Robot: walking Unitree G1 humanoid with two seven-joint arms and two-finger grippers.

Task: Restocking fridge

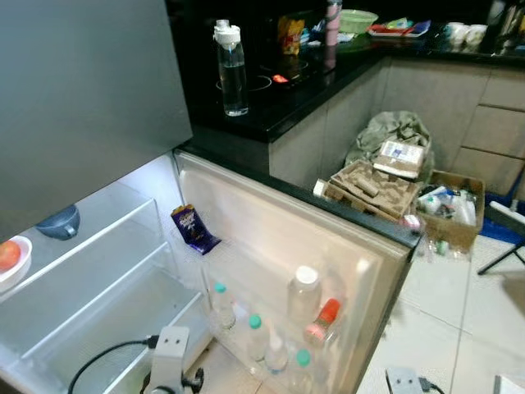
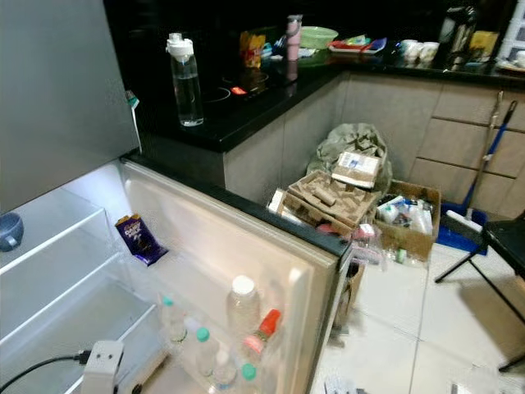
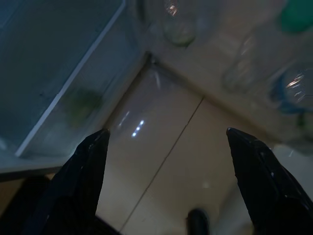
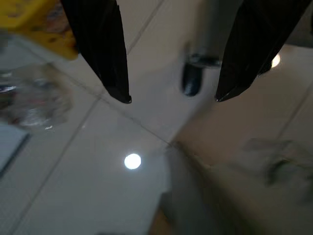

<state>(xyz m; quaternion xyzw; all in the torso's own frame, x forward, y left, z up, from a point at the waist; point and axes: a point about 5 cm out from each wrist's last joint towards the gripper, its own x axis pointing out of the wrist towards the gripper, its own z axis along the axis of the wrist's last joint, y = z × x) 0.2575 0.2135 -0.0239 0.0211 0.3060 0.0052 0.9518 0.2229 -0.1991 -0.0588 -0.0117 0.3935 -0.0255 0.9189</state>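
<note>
While bottles (image 1: pixel 303 289) fill the fridge door (image 1: pixel 279 238), boxes (image 1: pixel 371 185) crowd behind

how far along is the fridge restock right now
Partly stocked: the open fridge door rack holds several bottles and a purple snack packet; a shelf carries a blue mug. Nothing is in hand: left gripper and right gripper hang with jaws open over the floor. A clear water bottle stands on the black counter, possibly next.

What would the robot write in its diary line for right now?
fridge door: open | door rack: bottles, purple packet | left gripper: open, empty, over floor | right gripper: open, empty | water bottle: on counter
</note>
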